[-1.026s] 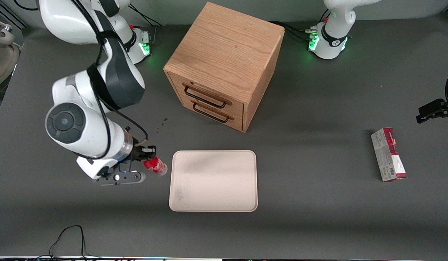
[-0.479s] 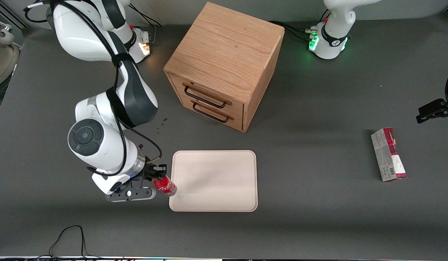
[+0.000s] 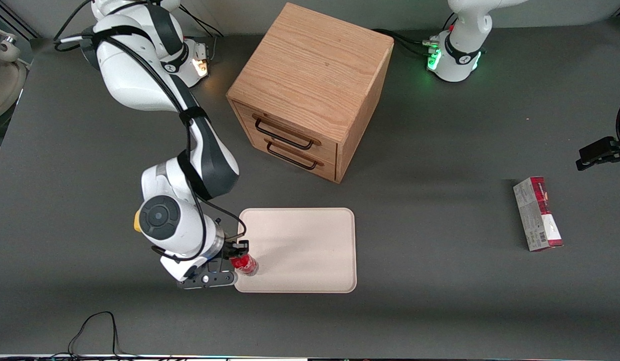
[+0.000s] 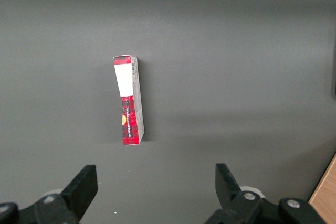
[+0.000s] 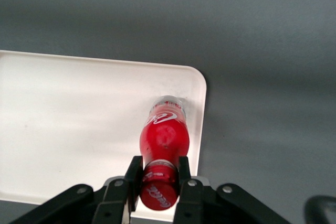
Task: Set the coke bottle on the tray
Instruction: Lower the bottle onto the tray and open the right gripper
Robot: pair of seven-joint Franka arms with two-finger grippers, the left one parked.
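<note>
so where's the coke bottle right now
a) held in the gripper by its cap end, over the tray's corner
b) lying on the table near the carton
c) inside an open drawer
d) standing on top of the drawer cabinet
a: the gripper is shut on the red cap of the coke bottle, whose clear base hangs over a corner of the tray.

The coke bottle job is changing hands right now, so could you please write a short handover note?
Gripper: shut on the coke bottle at its cap, over the tray's corner nearest the front camera, toward the working arm's end.
Done: bottle picked up and brought over the tray.
Unclear: whether its base touches the tray yet.
Left: set it down, open, withdraw.
</note>
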